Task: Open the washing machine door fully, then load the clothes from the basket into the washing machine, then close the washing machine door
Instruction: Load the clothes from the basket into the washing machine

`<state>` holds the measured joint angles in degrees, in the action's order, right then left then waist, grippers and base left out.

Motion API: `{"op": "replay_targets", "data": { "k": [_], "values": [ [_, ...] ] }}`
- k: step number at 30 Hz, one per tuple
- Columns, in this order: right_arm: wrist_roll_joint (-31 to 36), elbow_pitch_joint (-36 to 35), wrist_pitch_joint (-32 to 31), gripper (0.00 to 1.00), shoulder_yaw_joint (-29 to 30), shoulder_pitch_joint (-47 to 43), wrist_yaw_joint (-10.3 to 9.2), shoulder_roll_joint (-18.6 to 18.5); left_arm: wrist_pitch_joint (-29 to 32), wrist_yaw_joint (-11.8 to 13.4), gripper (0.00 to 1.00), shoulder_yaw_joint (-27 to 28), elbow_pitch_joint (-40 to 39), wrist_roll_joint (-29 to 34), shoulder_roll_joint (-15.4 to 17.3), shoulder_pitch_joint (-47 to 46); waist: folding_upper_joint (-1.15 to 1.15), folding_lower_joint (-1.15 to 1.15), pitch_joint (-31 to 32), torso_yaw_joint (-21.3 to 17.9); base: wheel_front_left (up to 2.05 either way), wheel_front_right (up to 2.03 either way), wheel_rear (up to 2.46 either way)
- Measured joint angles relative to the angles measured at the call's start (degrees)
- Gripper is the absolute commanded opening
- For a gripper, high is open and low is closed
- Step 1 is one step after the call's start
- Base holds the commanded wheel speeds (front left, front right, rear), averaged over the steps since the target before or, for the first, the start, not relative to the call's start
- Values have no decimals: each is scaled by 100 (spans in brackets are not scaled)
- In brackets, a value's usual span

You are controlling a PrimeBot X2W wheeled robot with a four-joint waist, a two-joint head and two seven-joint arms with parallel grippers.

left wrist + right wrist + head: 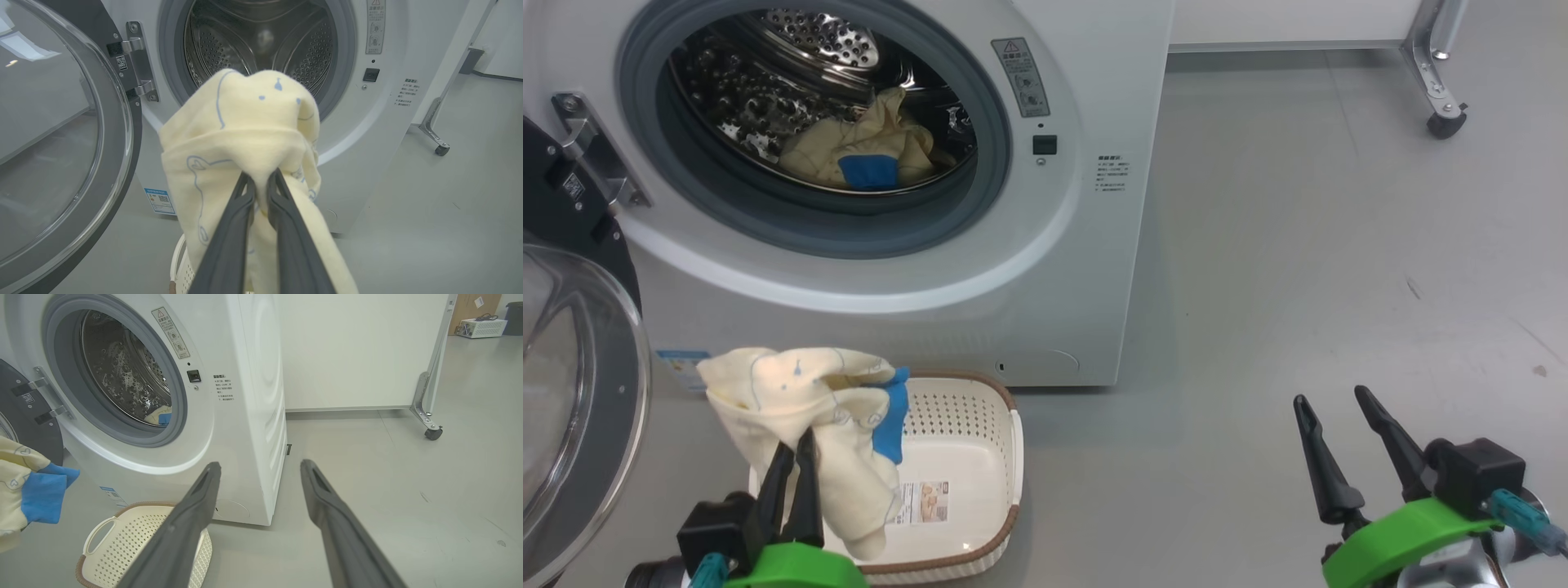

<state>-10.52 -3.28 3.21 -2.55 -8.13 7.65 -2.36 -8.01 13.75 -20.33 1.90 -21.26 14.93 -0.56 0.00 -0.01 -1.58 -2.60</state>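
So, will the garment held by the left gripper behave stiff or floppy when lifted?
Probably floppy: the garment droops in folds around the left gripper. It likely weighs little, since one small pinch seems to carry it.

White washing machine (1029, 269), grey seal (809, 233) around a shiny steel drum (825, 37) speckled with holes. Inside, a cream-yellow garment (882, 135) flashes a bright blue cuff (867, 171). There's a second garment (792, 392) too: same cream-yellow, thin blue line drawings, blue cuff. The basket (980, 425) is cream-white and dotted with perforations, with a brown rim band. Door (547, 220) rim glossy black. Floor (1298, 245) pale grey.
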Motion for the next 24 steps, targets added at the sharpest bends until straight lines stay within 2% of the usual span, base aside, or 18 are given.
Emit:
{"op": "replay_targets", "data": {
  "k": [24],
  "values": [
    [3,-75,35,100,-63,46,0,2,20,7,0,-209,-14,2,5,-66,0,1,-216,71,0,0,0]
  ]
}}
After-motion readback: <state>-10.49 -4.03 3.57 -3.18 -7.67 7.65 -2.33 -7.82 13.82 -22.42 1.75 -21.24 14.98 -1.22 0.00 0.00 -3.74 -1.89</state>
